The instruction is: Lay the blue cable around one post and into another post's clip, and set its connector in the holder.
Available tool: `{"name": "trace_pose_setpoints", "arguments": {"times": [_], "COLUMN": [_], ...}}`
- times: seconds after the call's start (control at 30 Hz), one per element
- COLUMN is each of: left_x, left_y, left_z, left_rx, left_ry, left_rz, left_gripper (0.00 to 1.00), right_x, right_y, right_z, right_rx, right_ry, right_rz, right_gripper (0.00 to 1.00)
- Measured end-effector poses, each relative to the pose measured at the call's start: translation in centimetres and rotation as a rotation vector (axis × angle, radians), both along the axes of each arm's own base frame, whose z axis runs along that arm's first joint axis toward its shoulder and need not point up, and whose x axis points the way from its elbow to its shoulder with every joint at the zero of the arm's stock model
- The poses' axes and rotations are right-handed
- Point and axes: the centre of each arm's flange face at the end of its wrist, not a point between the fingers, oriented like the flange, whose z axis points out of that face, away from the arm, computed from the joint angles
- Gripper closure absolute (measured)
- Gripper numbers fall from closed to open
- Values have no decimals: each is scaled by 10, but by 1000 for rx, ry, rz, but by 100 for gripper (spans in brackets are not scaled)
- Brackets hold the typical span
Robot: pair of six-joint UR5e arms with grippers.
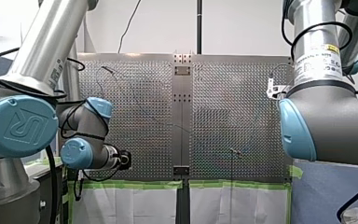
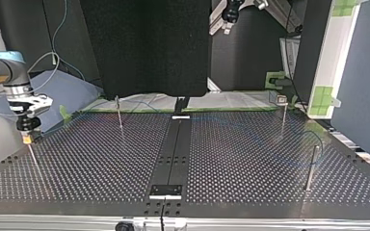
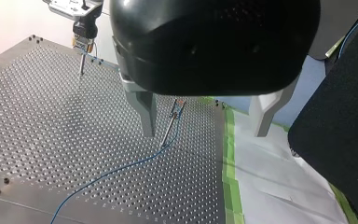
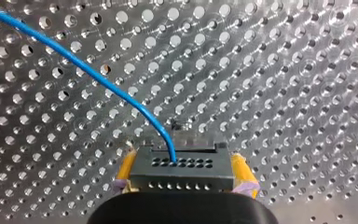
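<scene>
In the right wrist view the black connector (image 4: 182,169) sits between my right gripper's (image 4: 185,173) yellow pads (image 4: 125,170), which lie against its sides. The blue cable (image 4: 88,70) leaves its top and arcs over the perforated plate. Across the table, my right gripper (image 2: 27,137) hangs over a thin holder post (image 2: 33,158) at the top view's left. My left gripper (image 3: 205,133) is open and empty. Ahead of its fingers a post with a clip (image 3: 177,107) carries the cable (image 3: 116,169).
Two more thin posts (image 2: 119,114) (image 2: 283,119) (image 2: 312,166) stand on the plate. A dark centre strip (image 2: 173,149) splits it. Green tape and white sheeting (image 3: 270,177) border the plate's edge. My left arm's wrist (image 1: 93,151) sits low at the front view's left.
</scene>
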Motion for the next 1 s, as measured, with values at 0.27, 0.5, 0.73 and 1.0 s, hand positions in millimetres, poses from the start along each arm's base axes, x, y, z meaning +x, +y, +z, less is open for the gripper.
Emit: {"name": "trace_pose_setpoints", "arguments": {"times": [0.27,0.5,0.73,1.0], "left_x": [0,0,0,0], "left_y": [0,0,0,0], "left_z": [0,0,0,0], "left_rx": [0,0,0,0], "left_ry": [0,0,0,0], "left_rz": [0,1,0,0], "left_gripper": [0,0,0,0], "right_x": [2,2,1,1], "right_y": [0,0,0,1], "right_z": [0,1,1,1], "right_rx": [-3,-5,5,27], "right_ry": [1,1,-19,-38], "right_rz": [15,16,16,16], "right_gripper": [0,0,0,0]}}
